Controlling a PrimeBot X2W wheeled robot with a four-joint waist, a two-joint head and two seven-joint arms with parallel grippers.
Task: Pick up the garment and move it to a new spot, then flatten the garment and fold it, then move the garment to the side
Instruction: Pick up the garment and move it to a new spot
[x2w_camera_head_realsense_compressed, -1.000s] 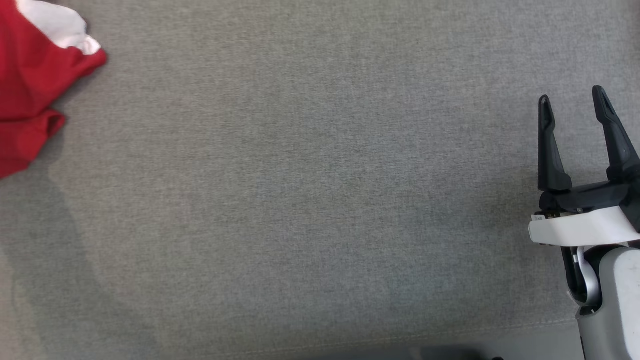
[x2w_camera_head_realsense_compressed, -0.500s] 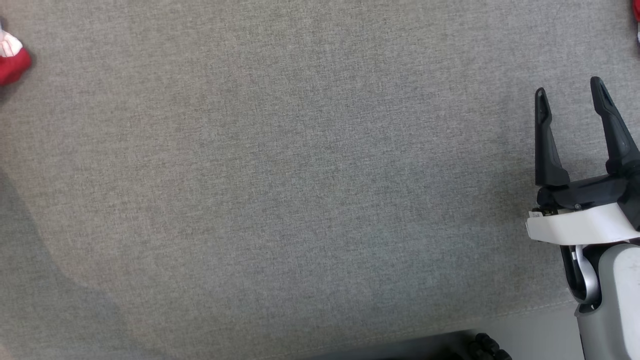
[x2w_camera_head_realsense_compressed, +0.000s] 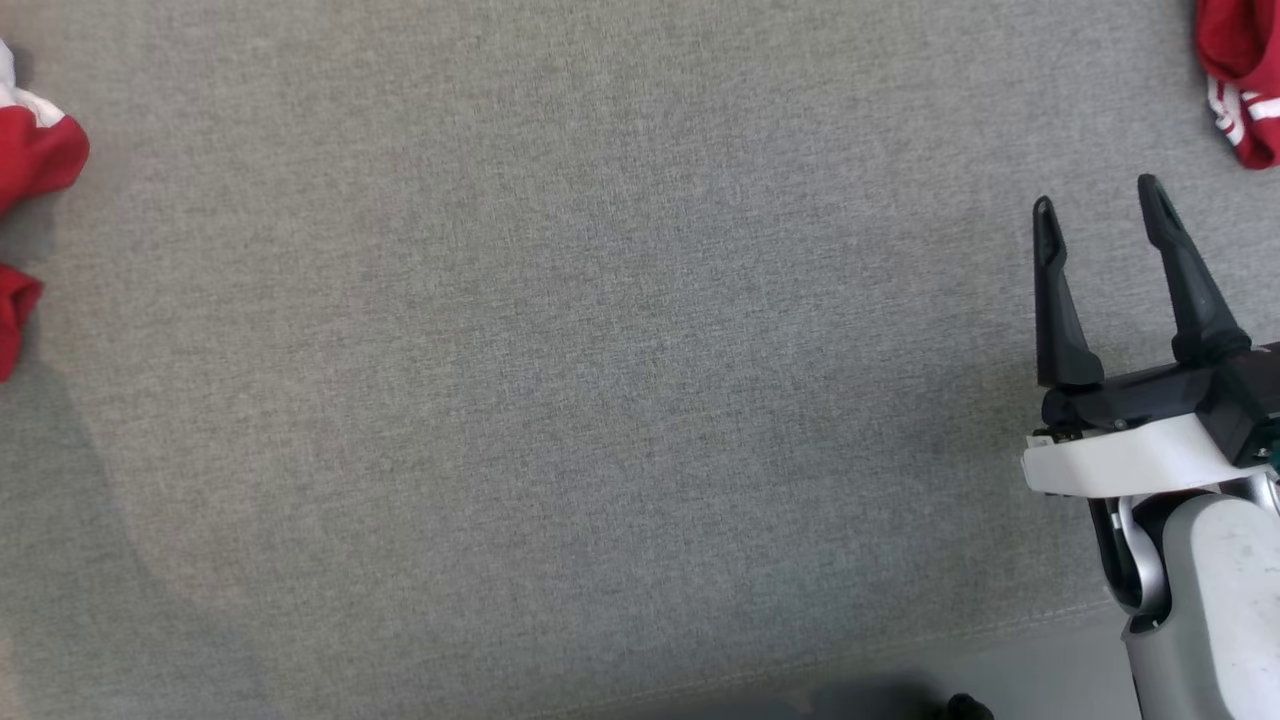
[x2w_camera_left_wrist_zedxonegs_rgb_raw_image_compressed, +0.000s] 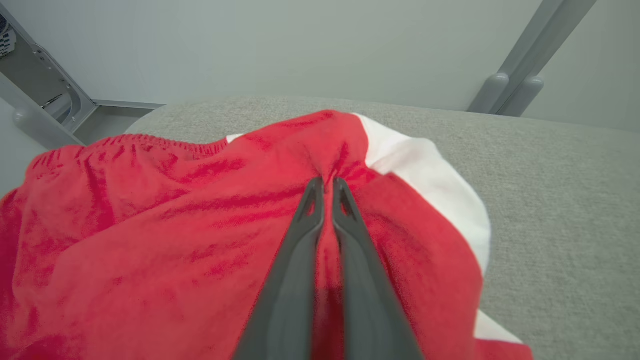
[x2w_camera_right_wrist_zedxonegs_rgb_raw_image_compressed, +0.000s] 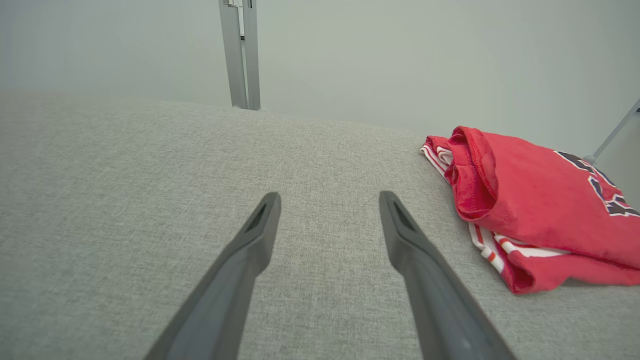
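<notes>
At the far left, the red garment (x2w_camera_head_realsense_compressed: 45, 160) lies crumpled at the edge of the grey fabric surface (x2w_camera_head_realsense_compressed: 600, 350), and the left wrist view shows it bunched up, with a white panel (x2w_camera_left_wrist_zedxonegs_rgb_raw_image_compressed: 430, 175) on one side and a gathered hem (x2w_camera_left_wrist_zedxonegs_rgb_raw_image_compressed: 150, 142) on the other. The left gripper (x2w_camera_left_wrist_zedxonegs_rgb_raw_image_compressed: 327, 182) has its two dark fingers pinched tight on a raised fold of the red cloth near that panel, so the step in hand looks like the first one: picking the garment up to carry it to a new spot. The left arm reaches in low, fingers running almost flat over the heap and pointing toward the far edge of the surface. The next move probably calls for a lift high enough to clear the trailing cloth, then a carry rightward to the bare middle of the surface, where there is room to spread it out. A pinch on one fold may let the rest hang and drag. To the right, the right gripper (x2w_camera_head_realsense_compressed: 1097, 194) waits with its fingers spread wide and nothing between them, its pale forearm (x2w_camera_head_realsense_compressed: 1210, 610) coming up from the lower corner, fingers pointing away from the robot over bare fabric. Beyond it, at the far right, a folded red jersey (x2w_camera_right_wrist_zedxonegs_rgb_raw_image_compressed: 540, 200) with striped trim lies apart from both grippers.
</notes>
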